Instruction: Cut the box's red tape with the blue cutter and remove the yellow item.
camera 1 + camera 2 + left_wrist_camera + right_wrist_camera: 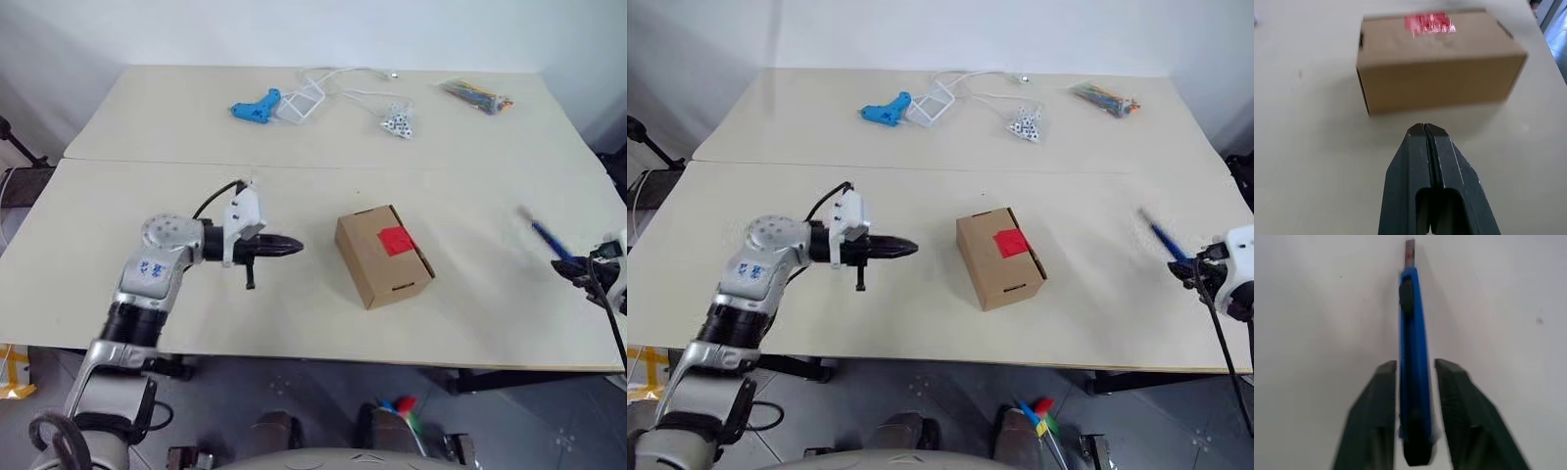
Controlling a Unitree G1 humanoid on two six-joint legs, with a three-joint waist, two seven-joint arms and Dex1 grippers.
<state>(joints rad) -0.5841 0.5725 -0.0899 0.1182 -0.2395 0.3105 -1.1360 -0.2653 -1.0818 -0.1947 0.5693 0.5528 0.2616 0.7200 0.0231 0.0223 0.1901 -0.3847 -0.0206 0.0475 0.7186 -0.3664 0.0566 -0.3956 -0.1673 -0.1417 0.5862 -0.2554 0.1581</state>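
Slim blue cutter (1413, 357) between spread right gripper (1415, 369) fingers (left gripper (1424, 129) pressed together), matte cardboard box (383, 256) nearby

Brown cardboard box (384, 257) closed, resting skewed near table centre. Small red tape (396, 240) square intact across top flap seam. Slim blue cutter (1414, 352) at table's right edge, blade tip extended, lying between parted black fingers.

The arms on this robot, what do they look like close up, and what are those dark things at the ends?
The left arm is silver-grey metal with a round joint cap, small blue markings and a black cable looping to a white wrist block. The left gripper is two flat black fingers tapering to a point. The right gripper has the same black fingers, with ribbed inner pads.
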